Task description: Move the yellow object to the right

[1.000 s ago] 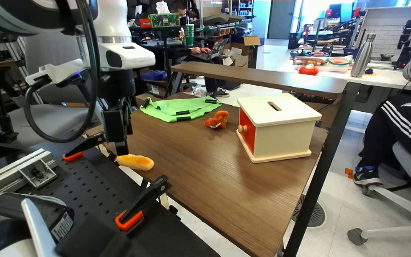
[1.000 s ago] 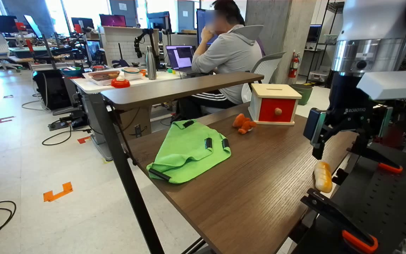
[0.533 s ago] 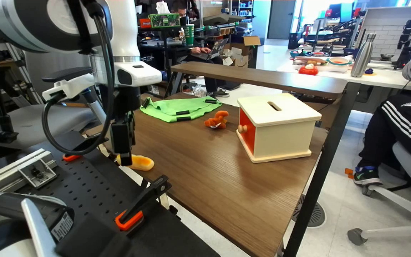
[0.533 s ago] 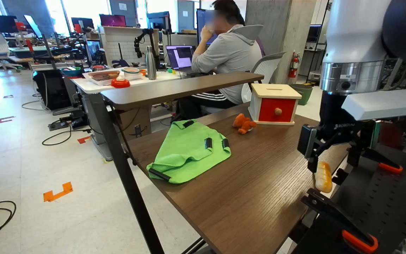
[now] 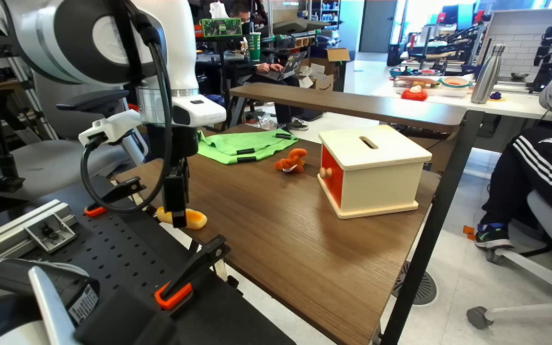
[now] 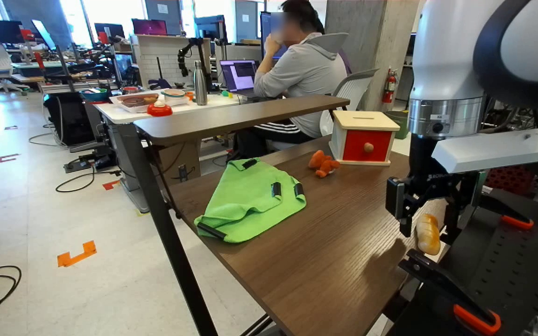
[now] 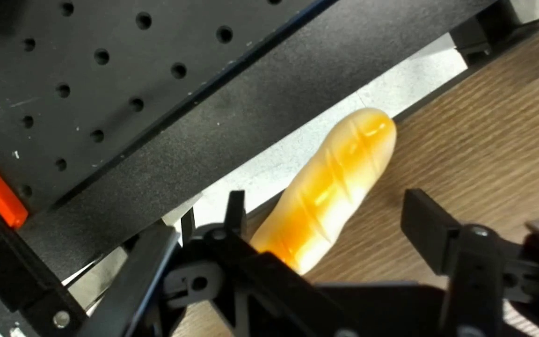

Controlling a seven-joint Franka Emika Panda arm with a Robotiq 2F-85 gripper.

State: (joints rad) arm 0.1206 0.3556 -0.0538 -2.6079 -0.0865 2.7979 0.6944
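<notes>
1. Progress: the task is judged to stand at the approach to a grasp. The yellow object (image 7: 325,192) has not been picked up; it is found lying on the counter (image 5: 276,249), along the edge beside the black platform (image 5: 139,261). (Whether any part of it overhangs that edge cannot be confirmed.)

2. Tool condition: the tool (image 7: 331,220) is found with its fingers (image 7: 433,234) spread wide and nothing held. In the wrist view the yellow object is framed between them. Clear space is shown at the right finger; at the left, the near end of the object is partly covered, so contact there can neither be confirmed nor ruled out. The height of the fingertips above the counter is found to be small.

3. Outstanding: closure on the yellow object, the lift, the carry to the right and the release are all judged to remain. No target spot is marked, and whose right is meant is not settled by what is shown.

4. Changes: against one second ago, the tool has been lowered in both exterior views and brought from one end of the yellow object to a position astride it.

5. Unchanged: the yellow object is recorded in the same place as before, as are the wooden box (image 5: 381,184), the orange toy (image 5: 295,158) and the green cloth (image 6: 252,205).
</notes>
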